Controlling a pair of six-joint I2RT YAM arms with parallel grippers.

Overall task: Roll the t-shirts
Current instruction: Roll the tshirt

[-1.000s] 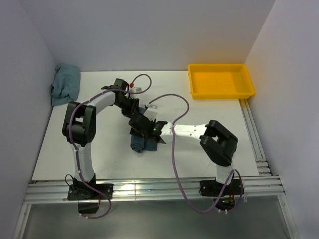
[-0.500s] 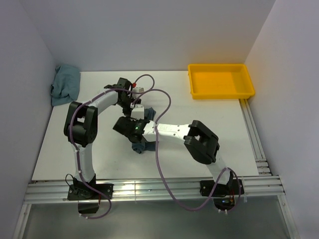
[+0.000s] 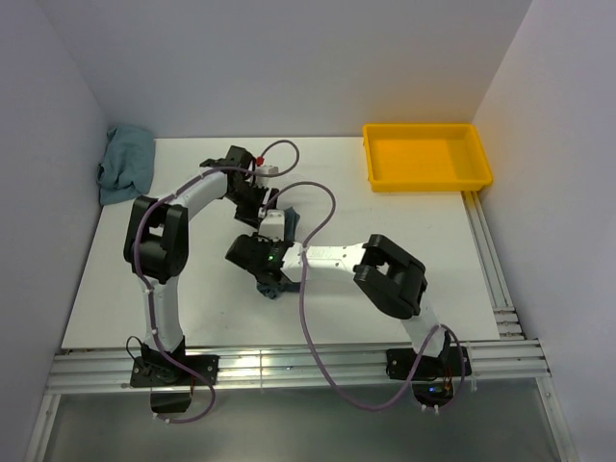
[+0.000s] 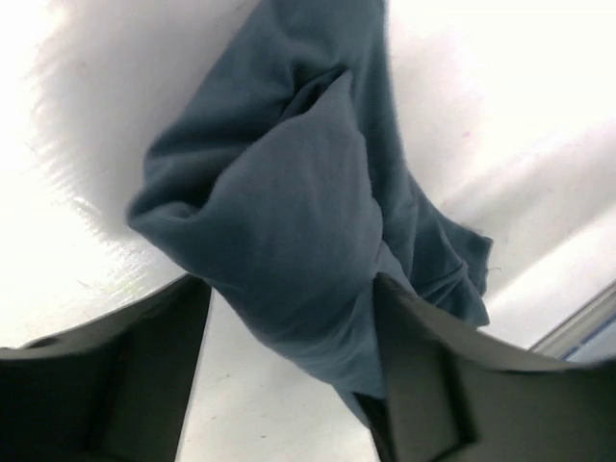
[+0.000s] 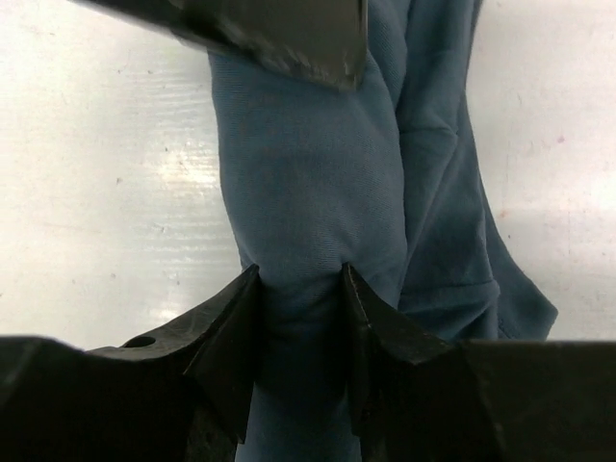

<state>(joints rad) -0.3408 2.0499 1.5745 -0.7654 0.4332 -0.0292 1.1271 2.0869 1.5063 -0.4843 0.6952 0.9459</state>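
Observation:
A dark slate-blue t-shirt [image 3: 287, 224] lies rolled into a thick tube at the table's middle. In the right wrist view the roll [image 5: 308, 164] runs away from the camera, and my right gripper [image 5: 300, 279] is shut on its near end, both fingers pressing into the cloth. My left gripper [image 4: 289, 289] straddles the roll's [image 4: 289, 183] far end, open, with bare table showing beside its left finger [image 4: 115, 375]. From above, the left gripper [image 3: 262, 204] and the right gripper [image 3: 262, 269] sit close together over the roll.
A crumpled lighter teal cloth [image 3: 126, 164] lies at the table's back left corner against the wall. A yellow tray [image 3: 478, 154] stands at the back right. Purple cables loop over both arms near the roll.
My left gripper has opened and let go of the roll's far end. My right gripper has moved down onto the roll and shut on its near end.

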